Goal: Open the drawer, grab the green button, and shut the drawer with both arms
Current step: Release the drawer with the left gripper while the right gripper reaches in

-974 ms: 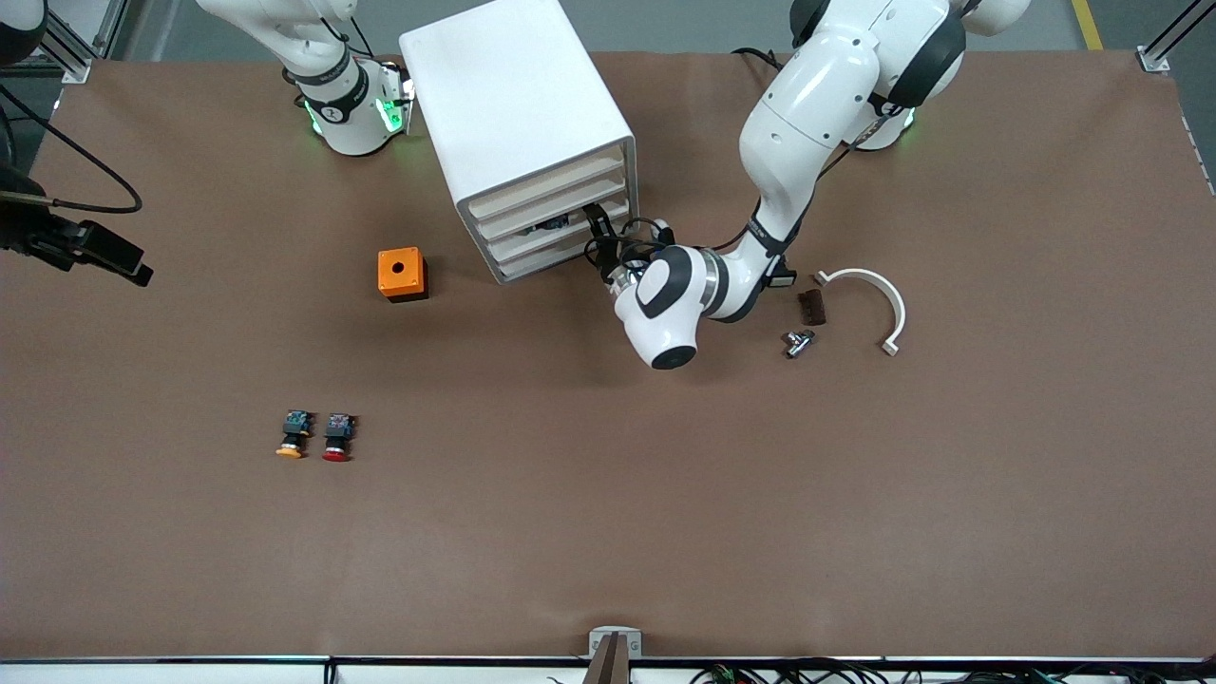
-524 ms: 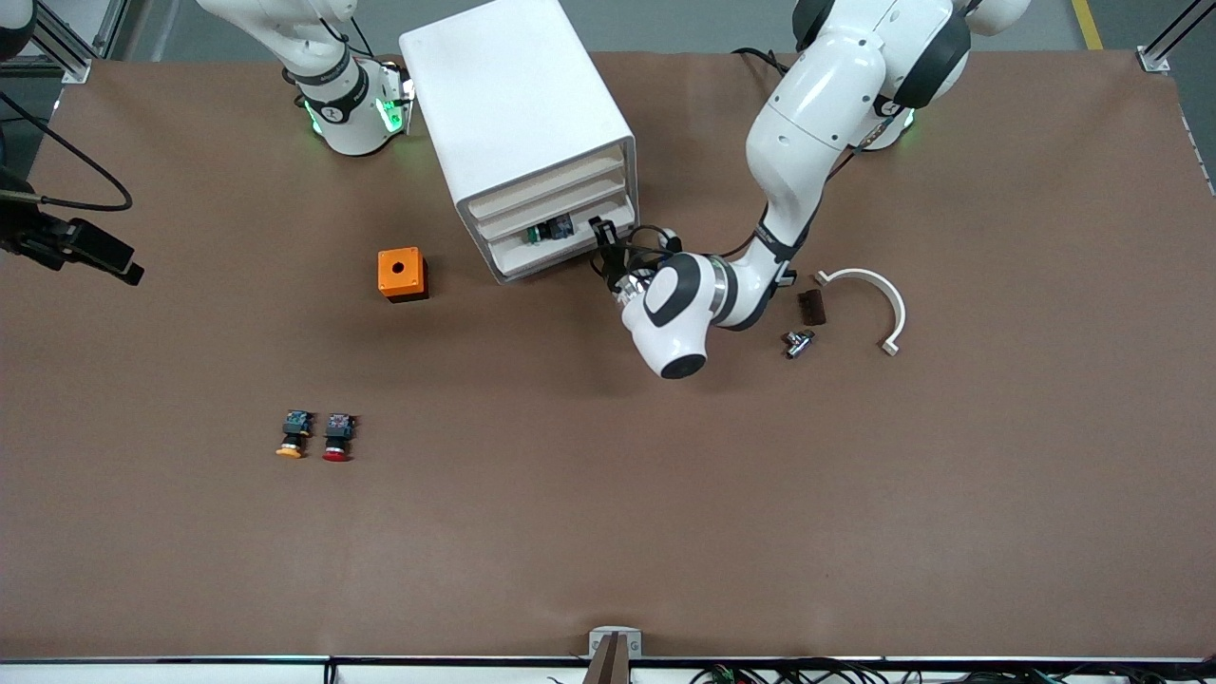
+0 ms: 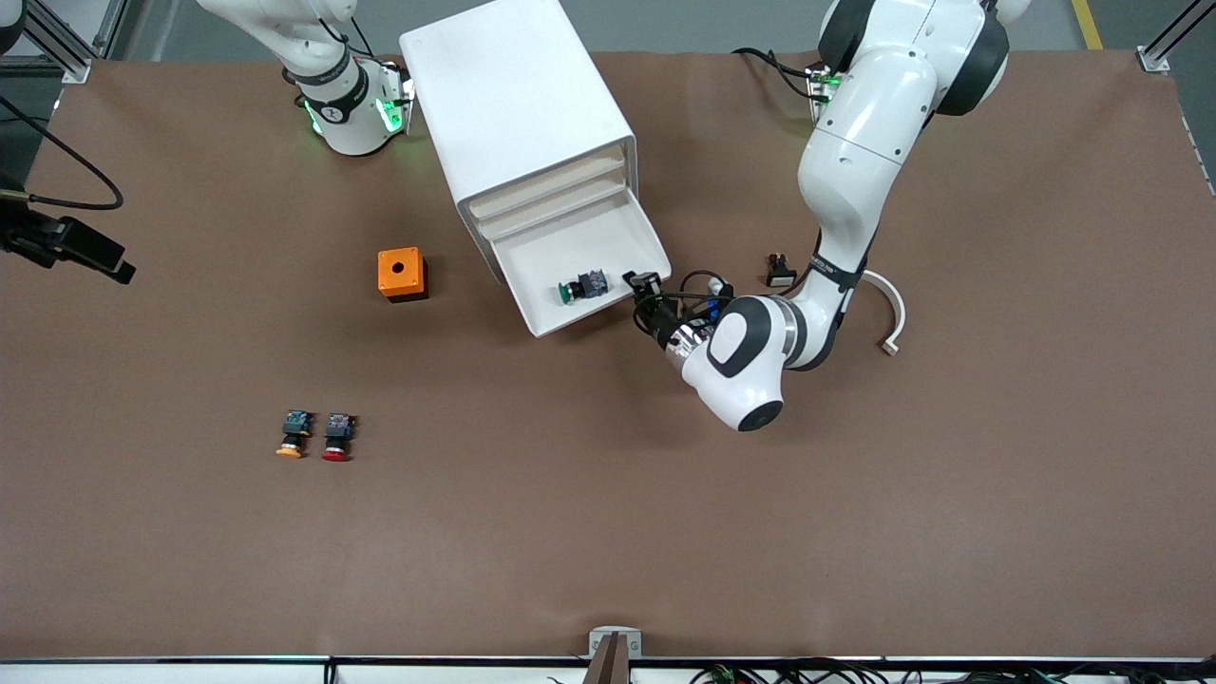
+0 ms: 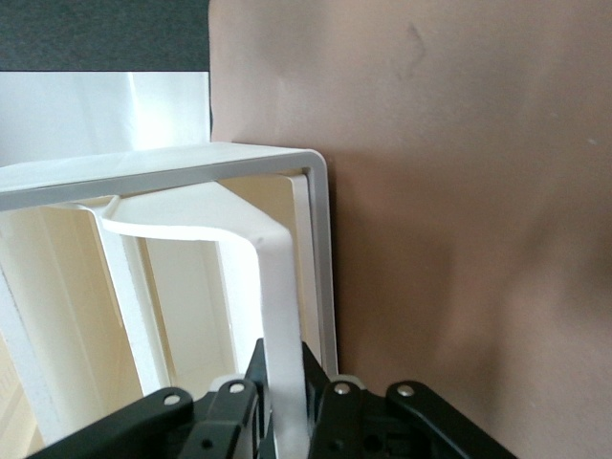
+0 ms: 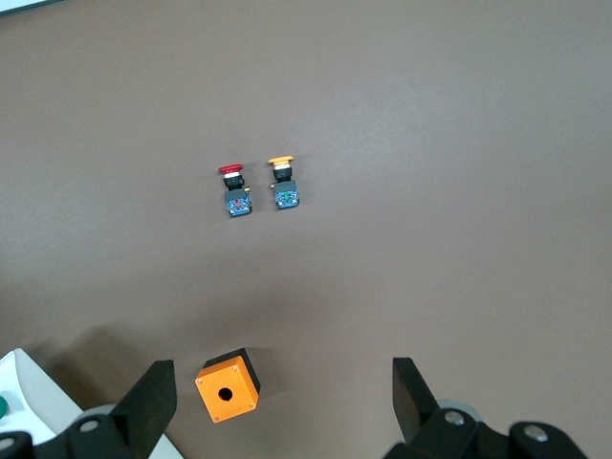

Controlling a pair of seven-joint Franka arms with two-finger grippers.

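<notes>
Two arms, one busy: my left hand (image 3: 638,288) is clamped on the drawer (image 3: 608,249) front lip at the corner, holding it pulled out so the green button (image 3: 581,288) lies exposed inside. My right hand (image 5: 282,402) waits with fingers spread, high over the orange box (image 5: 228,384) (ready, I judge, for the pick).
</notes>
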